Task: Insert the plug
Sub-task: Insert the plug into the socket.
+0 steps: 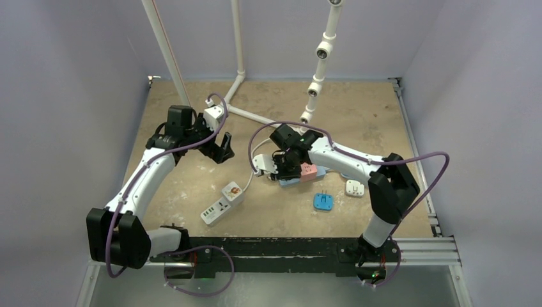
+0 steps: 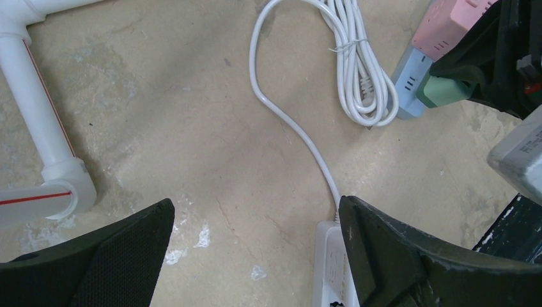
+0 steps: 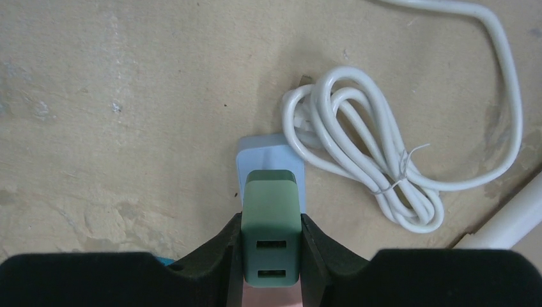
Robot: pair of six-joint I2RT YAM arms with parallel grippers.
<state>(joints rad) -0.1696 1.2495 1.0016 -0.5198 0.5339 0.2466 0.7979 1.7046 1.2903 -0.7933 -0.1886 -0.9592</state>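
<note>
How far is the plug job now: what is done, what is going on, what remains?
Done: the right gripper grips the green charger. In hand: it holds the charger at the blue power strip's end. Remaining: pressing it home and letting go; whether the pins are in is hidden. The left gripper hangs open, empty.
</note>
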